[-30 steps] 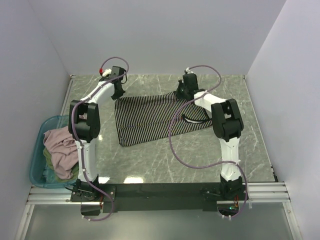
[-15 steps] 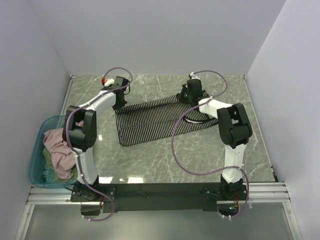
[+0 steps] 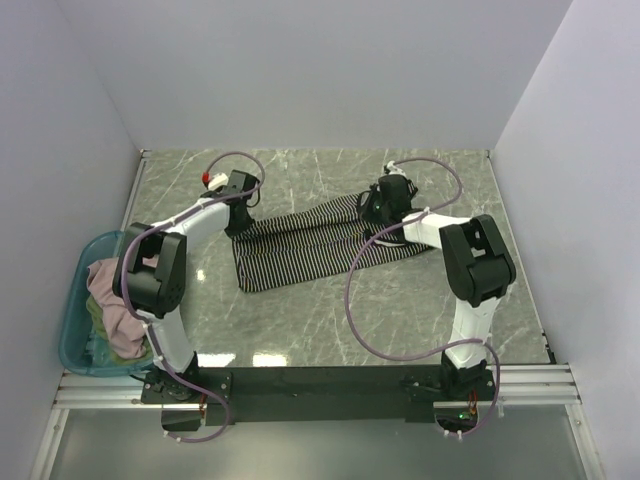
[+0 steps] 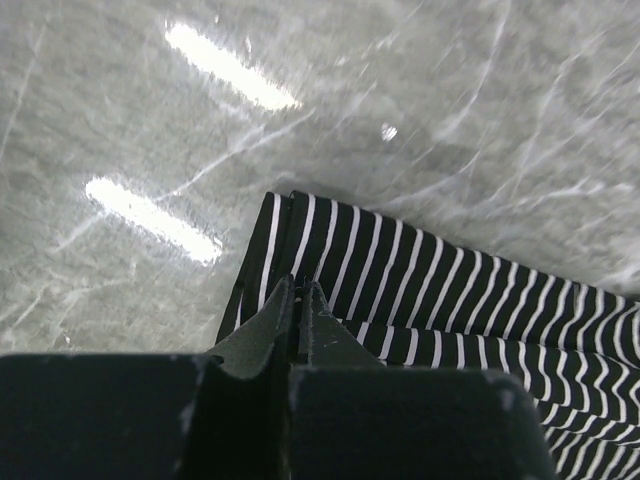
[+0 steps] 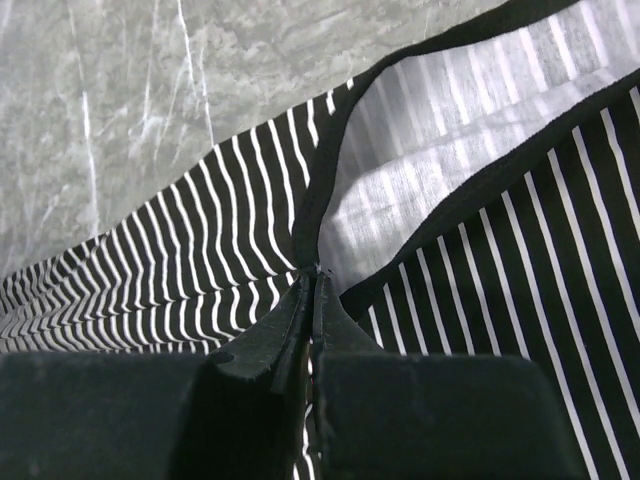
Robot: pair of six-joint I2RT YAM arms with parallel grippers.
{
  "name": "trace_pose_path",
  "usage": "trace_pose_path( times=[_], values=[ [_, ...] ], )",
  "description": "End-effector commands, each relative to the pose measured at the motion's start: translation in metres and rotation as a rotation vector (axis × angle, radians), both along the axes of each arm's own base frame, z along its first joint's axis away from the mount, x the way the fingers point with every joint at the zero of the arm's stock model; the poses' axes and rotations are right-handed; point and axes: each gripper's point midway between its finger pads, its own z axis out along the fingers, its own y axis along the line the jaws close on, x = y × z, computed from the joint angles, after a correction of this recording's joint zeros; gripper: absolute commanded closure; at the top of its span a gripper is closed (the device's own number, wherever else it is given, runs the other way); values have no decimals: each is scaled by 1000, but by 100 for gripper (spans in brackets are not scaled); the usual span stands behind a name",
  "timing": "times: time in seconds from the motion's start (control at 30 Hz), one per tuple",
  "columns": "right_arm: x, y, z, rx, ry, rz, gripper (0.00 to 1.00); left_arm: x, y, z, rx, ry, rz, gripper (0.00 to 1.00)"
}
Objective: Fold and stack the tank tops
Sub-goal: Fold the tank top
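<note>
Folding step: left gripper (image 4: 298,292) and right gripper (image 5: 313,277) are both pinching the striped top's (image 3: 290,255) far edge. Next move is likely needing an even, matched carry toward the near hem.

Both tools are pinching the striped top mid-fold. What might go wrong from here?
1. The left tool seems to pinch the striped tank top right at its corner; so little cloth may slip out, leaving the fold skewed.
2. The right tool grips at the dark trim; it may hold one layer only, so the other could lag and bunch.
3. The right arm's purple cable loops over the cloth's near edge and might drag it.
</note>
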Motion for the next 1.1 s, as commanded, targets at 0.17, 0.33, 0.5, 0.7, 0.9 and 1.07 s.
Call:
trace_pose_path(
  times=[0.17,0.33,0.5,0.7,0.9,1.07],
  values=[
    [0,-6,39,36,-124,-49,100,-12,-1,9,-12,-40,7,99],
    [-5,-7,33,41,-117,-52,100,-19,0,2,-15,-30,8,99],
    [-10,-6,29,48,-113,-53,100,-22,1,-3,-15,-21,5,99],
    [-14,-10,29,47,-119,-73,99,-25,2,1,-14,-27,9,99],
    [-19,-9,18,51,-100,-67,90,-28,-3,-4,-19,-16,-11,99],
    [-20,-9,25,55,-116,-72,75,-34,-6,-8,-42,-17,-25,91]
  ],
)
